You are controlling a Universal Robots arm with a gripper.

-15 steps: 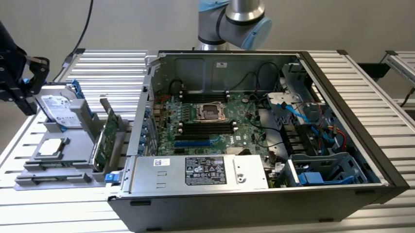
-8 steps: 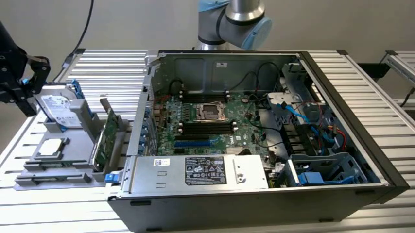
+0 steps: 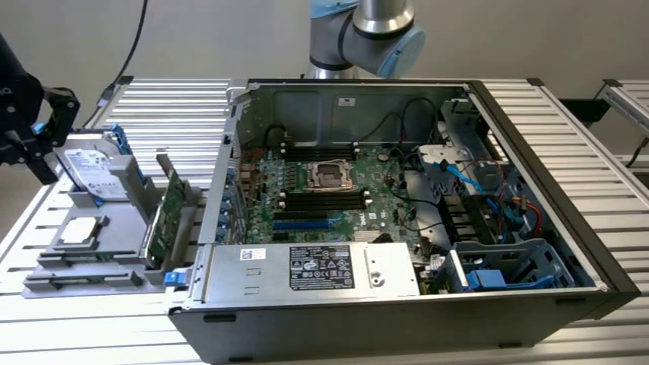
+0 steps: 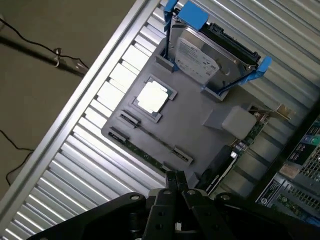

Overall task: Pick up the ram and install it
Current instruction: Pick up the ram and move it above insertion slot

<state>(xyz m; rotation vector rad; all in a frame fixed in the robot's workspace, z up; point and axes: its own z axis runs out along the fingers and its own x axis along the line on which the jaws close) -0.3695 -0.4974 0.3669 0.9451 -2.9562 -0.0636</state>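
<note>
Gripper point(image 4: 175, 176) hovered over the parts tray point(image 4: 195, 125), jaws pressed together on nothing. The ram point(image 4: 143, 156) stood along the tray's edge near the fingertips, beside the open PC case point(image 3: 385, 331). Nothing lifted yet — pickup & install both looked undone.

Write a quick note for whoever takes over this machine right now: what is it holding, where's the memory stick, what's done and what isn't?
Gripper: fingers shut, holding nothing, hovering over the edge of the grey tray beside the computer case.
Ram: standing upright along the tray's edge, the thing nearest the fingers.
Done: nothing visible.
Left: ram not yet picked up or installed; the motherboard's memory slots look empty.
</note>
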